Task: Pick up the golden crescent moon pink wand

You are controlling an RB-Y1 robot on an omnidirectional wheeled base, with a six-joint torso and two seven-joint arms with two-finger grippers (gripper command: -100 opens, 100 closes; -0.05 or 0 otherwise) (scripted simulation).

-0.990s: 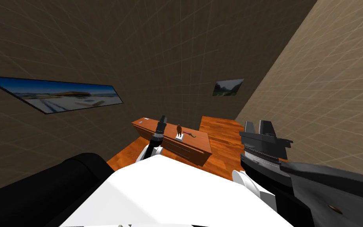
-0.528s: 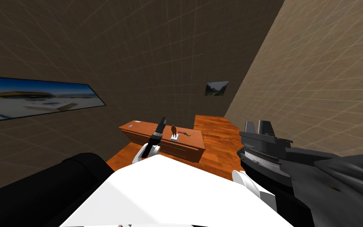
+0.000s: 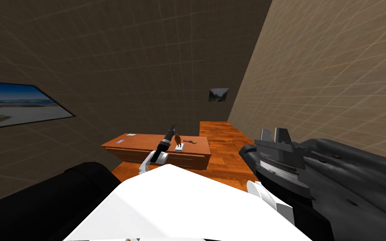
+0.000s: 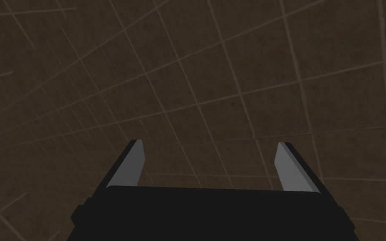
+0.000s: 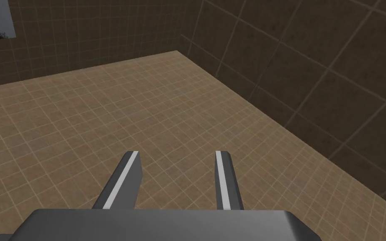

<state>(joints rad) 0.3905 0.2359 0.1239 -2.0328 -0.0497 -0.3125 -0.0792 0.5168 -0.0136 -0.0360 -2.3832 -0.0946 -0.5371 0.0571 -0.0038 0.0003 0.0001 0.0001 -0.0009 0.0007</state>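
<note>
The wand (image 3: 190,141) is a tiny thin thing with a pinkish-purple stretch and a dark curved end. It lies on the far right part of a low wooden dresser (image 3: 146,146), beside a brown figurine (image 3: 178,139) on a white base. My left gripper (image 3: 172,126) is raised in front of the dresser, left of the figurine; its fingers stand open and empty (image 4: 210,145). My right gripper (image 3: 274,133) is held up close to the head at the right, open and empty (image 5: 177,155).
Two small flat items (image 3: 129,135) lie at the dresser's left end. The floor (image 3: 221,142) is wooden. A dark grey padded shape (image 3: 355,184) fills the lower right, a black rounded bulk (image 3: 41,201) the lower left. Walls meet just behind the dresser.
The whole head view has slid left: I have turned to the right. The dresser now shows more side-on, and the dark grey padded shape has come further in beside my right gripper.
</note>
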